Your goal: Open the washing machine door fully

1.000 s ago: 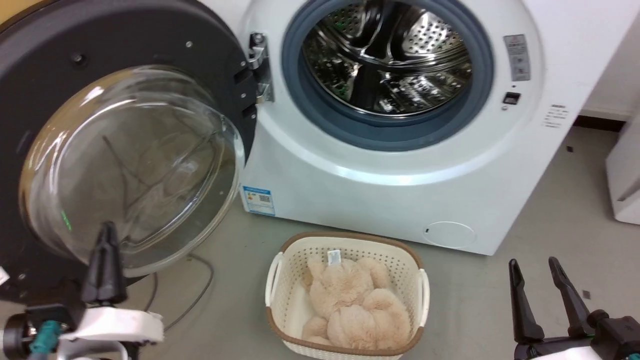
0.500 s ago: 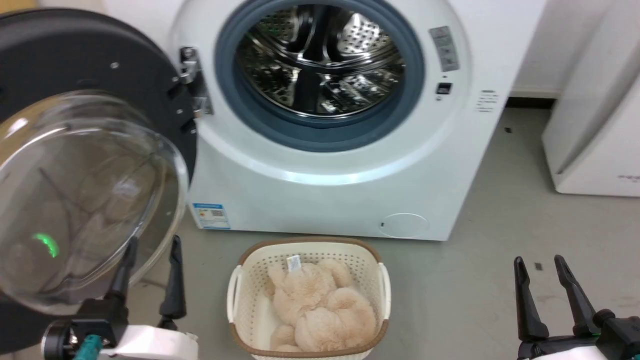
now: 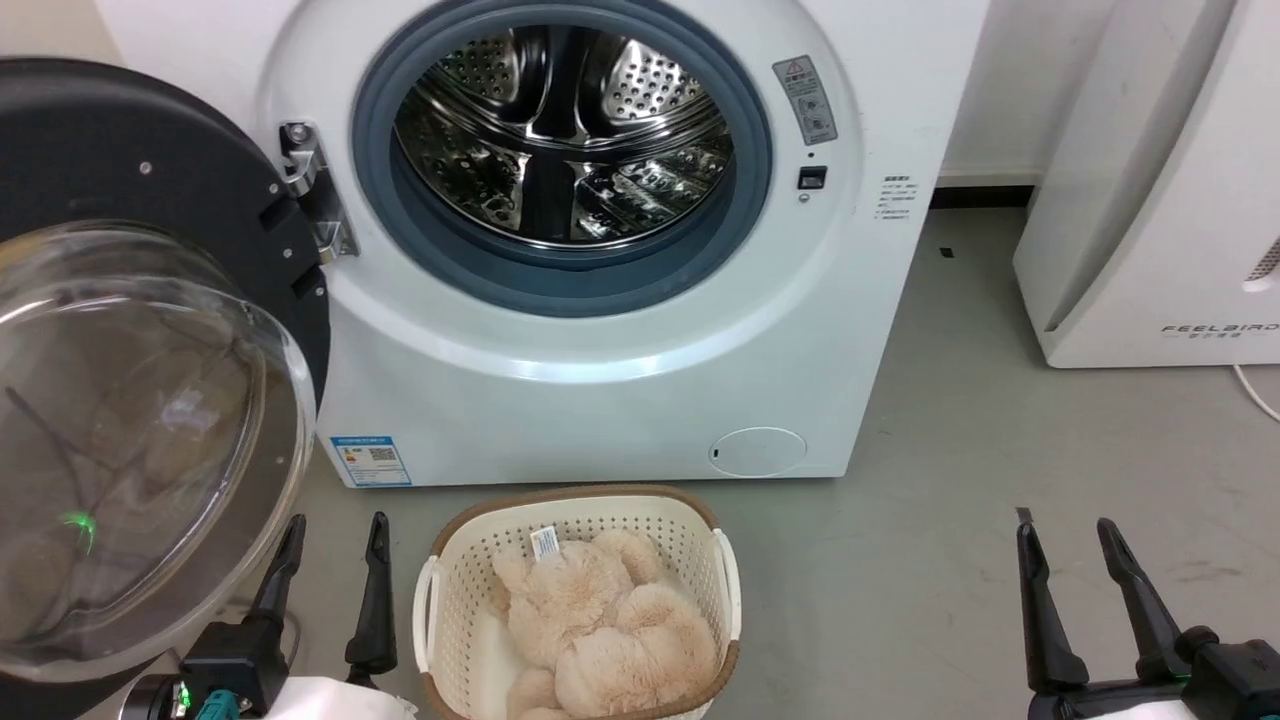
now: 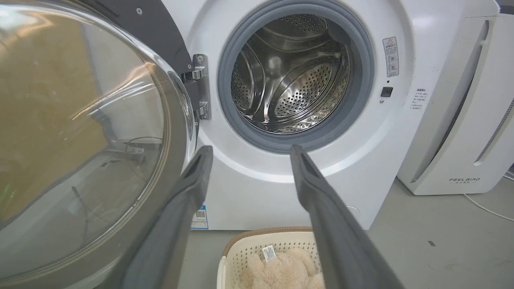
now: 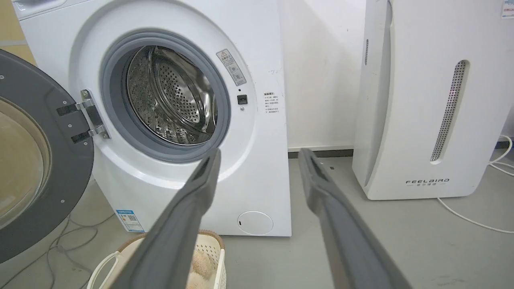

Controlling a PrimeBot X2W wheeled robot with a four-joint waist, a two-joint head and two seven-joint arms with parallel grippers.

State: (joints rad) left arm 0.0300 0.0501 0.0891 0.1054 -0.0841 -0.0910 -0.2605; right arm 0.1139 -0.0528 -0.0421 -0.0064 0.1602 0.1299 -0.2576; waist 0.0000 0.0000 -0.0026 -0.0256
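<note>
fingers (image 3: 375, 600) of left gripper (image 3: 336, 522) and right gripper (image 3: 1065, 528) spread apart, holding nothing.

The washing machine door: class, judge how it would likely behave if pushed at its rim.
The washing machine door would probably swing as one rigid piece about its metal hinge, not flex. Its bulging glass bowl looks glossy, so likely slippery, and probably makes it heavy.

The perforated steel drum mouth (image 3: 560, 130) is unobstructed, flanked at left by the swung-out round black-rimmed glass door (image 3: 150, 170), while the grey floor (image 3: 920, 450) before it is occupied by a cream plastic basket (image 3: 575, 497) of beige plush (image 3: 600, 630).
</note>
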